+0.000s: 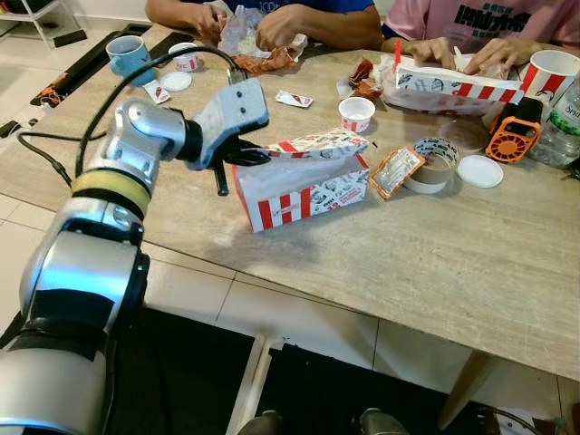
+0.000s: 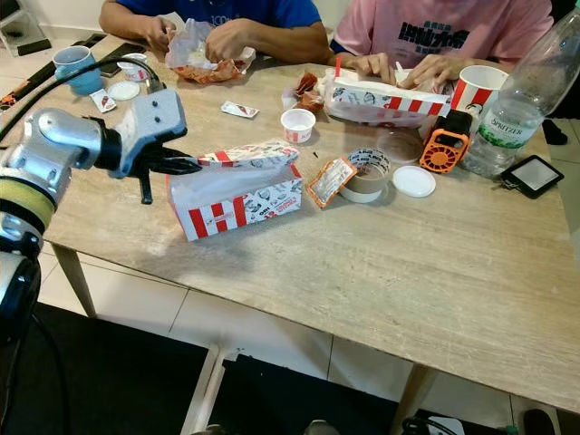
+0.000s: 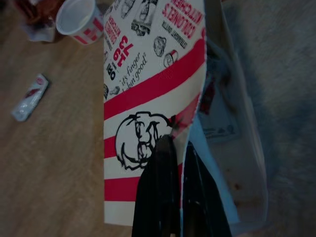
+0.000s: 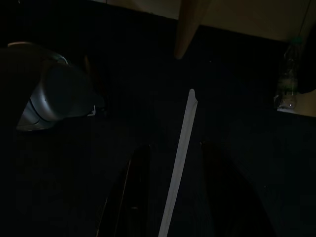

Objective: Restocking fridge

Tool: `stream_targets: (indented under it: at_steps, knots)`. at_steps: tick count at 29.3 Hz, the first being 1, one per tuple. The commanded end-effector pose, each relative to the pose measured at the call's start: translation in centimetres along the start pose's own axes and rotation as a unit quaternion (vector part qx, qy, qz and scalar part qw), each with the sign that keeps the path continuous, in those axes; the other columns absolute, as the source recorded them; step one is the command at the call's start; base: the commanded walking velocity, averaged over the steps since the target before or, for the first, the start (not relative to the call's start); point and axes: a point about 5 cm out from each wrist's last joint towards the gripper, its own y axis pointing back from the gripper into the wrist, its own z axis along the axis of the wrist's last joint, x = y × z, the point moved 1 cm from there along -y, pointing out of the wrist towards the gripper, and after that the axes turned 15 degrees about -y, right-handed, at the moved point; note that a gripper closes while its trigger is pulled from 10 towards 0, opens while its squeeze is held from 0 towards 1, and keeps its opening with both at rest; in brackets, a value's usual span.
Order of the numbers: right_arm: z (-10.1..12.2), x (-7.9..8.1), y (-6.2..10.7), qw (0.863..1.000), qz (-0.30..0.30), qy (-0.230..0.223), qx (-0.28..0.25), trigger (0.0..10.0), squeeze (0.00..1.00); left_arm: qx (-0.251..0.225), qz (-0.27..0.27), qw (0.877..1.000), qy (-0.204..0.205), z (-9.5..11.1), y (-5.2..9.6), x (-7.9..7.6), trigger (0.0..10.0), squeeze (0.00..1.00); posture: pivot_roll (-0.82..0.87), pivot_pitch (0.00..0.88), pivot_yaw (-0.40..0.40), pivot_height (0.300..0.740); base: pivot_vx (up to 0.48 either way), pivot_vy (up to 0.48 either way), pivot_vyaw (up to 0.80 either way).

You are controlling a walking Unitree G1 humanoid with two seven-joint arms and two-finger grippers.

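A red-and-white striped takeaway box (image 1: 304, 195) stands on the wooden table (image 1: 453, 263), near its front edge. Its printed lid flap (image 1: 317, 145) is raised roughly level above the open box. My left gripper (image 1: 263, 156) reaches in from the left and is shut on the flap's edge. In the left wrist view the two black fingers (image 3: 158, 192) pinch the flap (image 3: 153, 89), and the box's inside (image 3: 237, 148) holds greasy paper. My right gripper (image 4: 177, 197) hangs idle in the dark below the table, fingers apart.
Two people sit at the far side with their hands (image 1: 281, 25) on food wrappers and another striped box (image 1: 453, 86). A sauce cup (image 1: 356, 113), tape roll (image 1: 437, 163), white lid (image 1: 480, 170), orange fan (image 1: 514, 136), bottle (image 2: 517, 100) and blue mug (image 1: 127, 54) stand around.
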Motion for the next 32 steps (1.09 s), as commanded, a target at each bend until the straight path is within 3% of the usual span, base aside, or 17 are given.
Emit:
stream_targets:
  at_steps: [1, 7, 19, 20, 21, 22, 23, 24, 28, 32]
  knots:
    - [-0.9, 0.2, 0.0, 1.0, 0.001, -0.005, 0.009, 10.0, 0.0, 0.015, 0.004, 0.999, -0.03, -0.1, -1.3, -1.1, 0.0, 0.0, -0.08, 0.191, 0.072, 0.74, 0.0, 0.0, 0.0]
    - [-0.7, 0.5, 0.0, 1.0, 0.005, -0.002, 0.007, 10.0, 0.0, 0.012, 0.065, 0.997, -0.05, 0.3, -3.7, -3.0, 0.0, 0.0, -0.08, 0.195, 0.073, 0.74, 0.0, 0.0, 0.0]
    - [-0.6, 0.6, -0.1, 1.0, 0.006, 0.0, 0.006, 10.0, 0.0, 0.023, 0.104, 0.994, -0.031, -0.5, -5.2, -5.2, 1.5, 0.0, -0.08, 0.182, 0.07, 0.74, 0.0, 0.0, 0.0]
    - [-0.6, 0.6, -0.1, 1.0, 0.006, -0.001, 0.006, 10.0, 0.0, 0.02, 0.105, 0.994, -0.025, -0.5, -5.2, -5.3, 3.2, 0.27, -0.08, 0.182, 0.07, 0.74, 0.0, 0.0, 0.0]
    - [-0.5, 0.6, -0.1, 1.0, 0.006, 0.0, 0.006, 10.0, 0.0, 0.016, 0.105, 0.994, -0.014, -0.5, -5.2, -5.4, 3.2, 0.27, -0.08, 0.181, 0.069, 0.74, 0.0, 0.0, 0.0]
    - [-0.5, 0.6, -0.1, 1.0, 0.006, 0.0, 0.006, 10.0, 0.0, 0.009, 0.103, 0.995, 0.001, -0.4, -5.3, -5.5, 6.6, 1.0, -0.08, 0.181, 0.069, 0.74, 0.0, 0.0, 0.0]
    - [-0.5, 0.6, -0.1, 1.0, 0.007, 0.001, 0.006, 10.0, 0.0, 0.004, 0.101, 0.995, 0.012, -0.4, -5.3, -5.5, 6.6, 1.0, -0.08, 0.181, 0.069, 0.74, 0.0, 0.0, 0.0]
    - [-0.5, 0.6, -0.1, 1.0, 0.007, 0.001, 0.006, 10.0, 0.0, -0.008, 0.094, 0.995, 0.027, -0.3, -5.3, -5.6, 10.0, 1.0, -0.08, 0.18, 0.067, 0.74, 0.0, 0.0, 0.0]
    - [-0.5, 0.7, -0.1, 1.0, 0.009, 0.003, 0.007, 10.0, 0.0, -0.05, 0.085, 0.993, 0.063, 0.3, -4.9, -5.5, 10.0, 1.0, -0.07, 0.176, 0.065, 0.74, 0.0, 0.0, 0.0]
    - [-0.5, 0.7, -0.1, 1.0, 0.009, 0.003, 0.006, 10.0, 0.0, -0.069, 0.066, 0.994, 0.058, 0.6, -4.4, -5.5, 10.0, 1.0, -0.08, 0.175, 0.065, 0.74, 0.0, 0.0, 0.0]
